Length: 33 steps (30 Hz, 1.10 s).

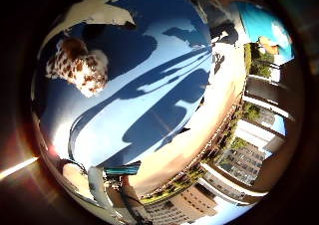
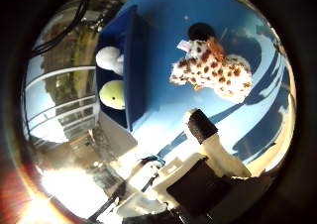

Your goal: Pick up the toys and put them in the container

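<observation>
A white plush toy with brown spots [image 2: 213, 71] lies on a blue tabletop [image 2: 168, 30], and it also shows in the little finger side view [image 1: 79, 66]. Beside it stands a dark blue container [image 2: 130, 65] holding a white toy [image 2: 110, 59] and a yellow-green toy [image 2: 113, 94]. My hand [image 2: 210, 154] hovers above the table, apart from the spotted toy. One white finger with a black tip [image 2: 200, 126] reaches out straight toward the toy without touching it. Nothing is held.
Long shadows of the arm and hand fall across the blue tabletop [image 1: 164, 110]. Beyond the table's edge lie a tan floor [image 1: 219, 110], railings and buildings [image 1: 244, 155]. A teal-clad person [image 1: 261, 23] stands off past the table.
</observation>
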Motion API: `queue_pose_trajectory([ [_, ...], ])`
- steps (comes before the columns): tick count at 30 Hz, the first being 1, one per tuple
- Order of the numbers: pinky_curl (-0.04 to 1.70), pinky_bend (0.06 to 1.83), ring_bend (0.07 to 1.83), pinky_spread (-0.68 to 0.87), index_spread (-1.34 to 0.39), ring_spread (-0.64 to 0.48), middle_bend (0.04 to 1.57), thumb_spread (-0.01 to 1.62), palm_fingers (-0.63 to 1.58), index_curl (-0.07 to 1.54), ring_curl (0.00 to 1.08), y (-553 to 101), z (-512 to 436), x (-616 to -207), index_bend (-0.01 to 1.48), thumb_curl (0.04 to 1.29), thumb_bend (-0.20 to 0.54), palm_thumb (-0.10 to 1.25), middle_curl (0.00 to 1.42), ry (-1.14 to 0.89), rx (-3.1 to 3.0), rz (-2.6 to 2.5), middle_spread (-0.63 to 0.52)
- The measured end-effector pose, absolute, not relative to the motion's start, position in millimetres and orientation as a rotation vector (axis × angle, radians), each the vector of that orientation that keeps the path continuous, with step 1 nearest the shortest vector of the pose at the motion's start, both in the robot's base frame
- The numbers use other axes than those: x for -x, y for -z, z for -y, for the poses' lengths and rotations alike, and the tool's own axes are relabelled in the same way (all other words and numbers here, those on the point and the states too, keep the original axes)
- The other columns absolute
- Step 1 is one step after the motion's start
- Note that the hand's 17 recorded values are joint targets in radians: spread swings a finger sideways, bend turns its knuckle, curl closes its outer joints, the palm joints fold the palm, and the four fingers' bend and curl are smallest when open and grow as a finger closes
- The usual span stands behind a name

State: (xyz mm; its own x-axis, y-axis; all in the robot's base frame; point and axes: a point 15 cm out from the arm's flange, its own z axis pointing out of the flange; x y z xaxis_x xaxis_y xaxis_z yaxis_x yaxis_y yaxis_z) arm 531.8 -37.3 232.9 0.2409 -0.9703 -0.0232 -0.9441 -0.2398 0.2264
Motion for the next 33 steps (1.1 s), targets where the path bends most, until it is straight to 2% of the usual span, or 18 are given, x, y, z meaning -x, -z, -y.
queue_pose_trajectory([
  [9, 0.2, 0.78, 0.49, 0.42, -0.16, 0.26, 0.18, 1.14, 0.06, 0.24, 0.29, -180.9, 27.4, -533.3, 0.17, 0.39, -0.028, 0.58, 0.34, 0.317, -2.314, 1.778, 0.09],
  [14, 0.18, 0.81, 0.58, 0.43, -0.07, 0.26, 0.21, 1.14, 0.29, 0.23, 0.3, -169.3, 15.8, -534.4, 0.15, 0.39, -0.026, 0.59, 0.35, 0.324, -2.314, 1.757, 0.05],
  [17, 0.21, 0.92, 0.81, 0.41, -0.13, 0.2, 0.38, 1.13, 0.68, 0.21, 0.37, -167.9, 8.2, -534.2, 0.12, 0.39, -0.023, 0.61, 0.42, 0.319, -2.319, 1.738, -0.04],
  [18, 0.21, 0.94, 0.84, 0.4, -0.14, 0.19, 0.42, 1.13, 0.71, 0.2, 0.38, -167.4, 6.6, -534.2, 0.11, 0.39, -0.02, 0.62, 0.43, 0.317, -2.318, 1.734, -0.05],
  [20, 0.23, 0.97, 1.02, 0.38, -0.21, 0.15, 0.58, 1.12, 0.82, 0.17, 0.47, -165.3, 2.2, -532.5, 0.11, 0.4, -0.019, 0.64, 0.52, 0.315, -2.312, 1.717, -0.08],
  [24, 0.29, 1.06, 1.27, 0.34, -0.32, 0.07, 0.81, 1.09, 0.77, 0.1, 0.6, -157.9, 0.5, -529.4, 0.15, 0.41, -0.016, 0.7, 0.67, 0.302, -2.288, 1.678, -0.15],
  [28, 0.36, 1.23, 1.38, 0.31, -0.44, 0.0, 0.94, 1.05, 0.81, 0.05, 0.66, -157.7, 2.5, -527.4, 0.25, 0.44, -0.009, 0.79, 0.78, 0.267, -2.264, 1.64, -0.21],
  [33, 0.47, 1.47, 1.4, 0.25, -0.6, -0.05, 1.03, 1.01, 0.95, 0.01, 0.71, -167.1, 2.1, -532.4, 0.46, 0.52, 0.022, 0.94, 0.91, 0.251, -2.274, 1.684, -0.25],
])
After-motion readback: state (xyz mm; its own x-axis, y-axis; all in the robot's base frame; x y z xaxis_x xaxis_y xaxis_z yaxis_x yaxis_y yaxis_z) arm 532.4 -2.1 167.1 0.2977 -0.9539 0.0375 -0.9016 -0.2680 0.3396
